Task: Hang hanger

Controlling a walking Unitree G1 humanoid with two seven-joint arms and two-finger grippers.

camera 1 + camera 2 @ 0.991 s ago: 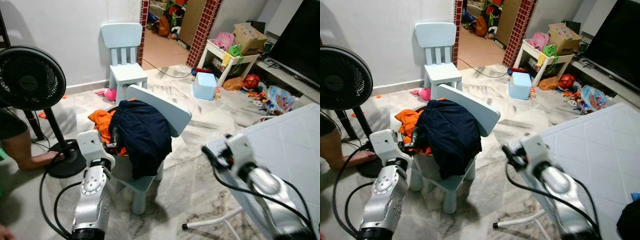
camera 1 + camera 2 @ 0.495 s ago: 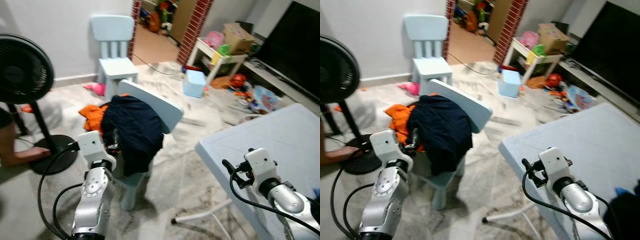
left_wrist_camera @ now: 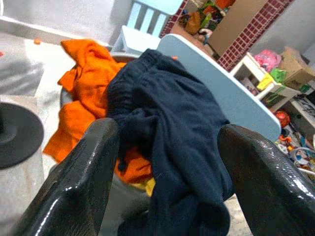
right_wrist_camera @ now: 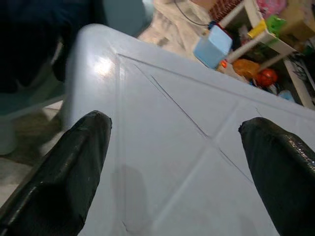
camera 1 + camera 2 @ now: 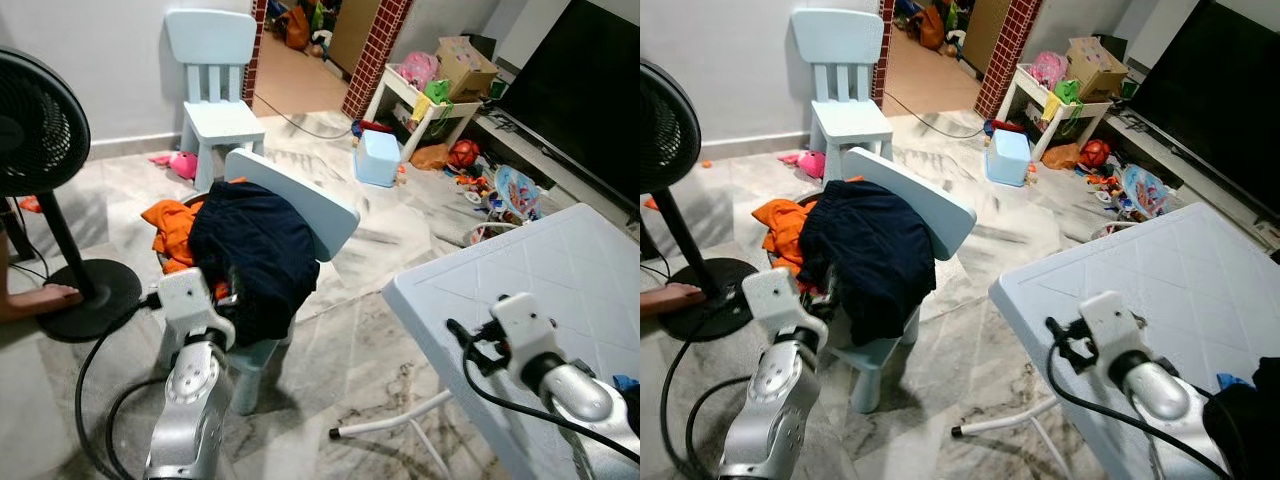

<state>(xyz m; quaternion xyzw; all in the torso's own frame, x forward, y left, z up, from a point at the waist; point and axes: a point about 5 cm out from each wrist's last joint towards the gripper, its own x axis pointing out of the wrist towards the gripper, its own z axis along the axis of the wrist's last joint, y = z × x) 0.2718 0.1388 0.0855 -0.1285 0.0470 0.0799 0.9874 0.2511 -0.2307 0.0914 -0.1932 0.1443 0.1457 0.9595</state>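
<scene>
Navy garment point(image 3: 182, 128) is lying over the chair point(image 5: 300, 200); my left gripper point(image 3: 165, 162), fingers spread, is facing it. My right gripper point(image 4: 172, 162) is hovering spread above the table point(image 4: 162, 142) corner. I should grip low.

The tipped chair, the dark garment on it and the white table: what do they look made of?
Tipped chair: apparently moulded plastic, pale blue, smooth and matte, with rounded edges. Dark garment: navy knit fabric, soft, folding and draping limply. White table: probably moulded plastic, with grooved panel lines and a glossy highlight.
</scene>
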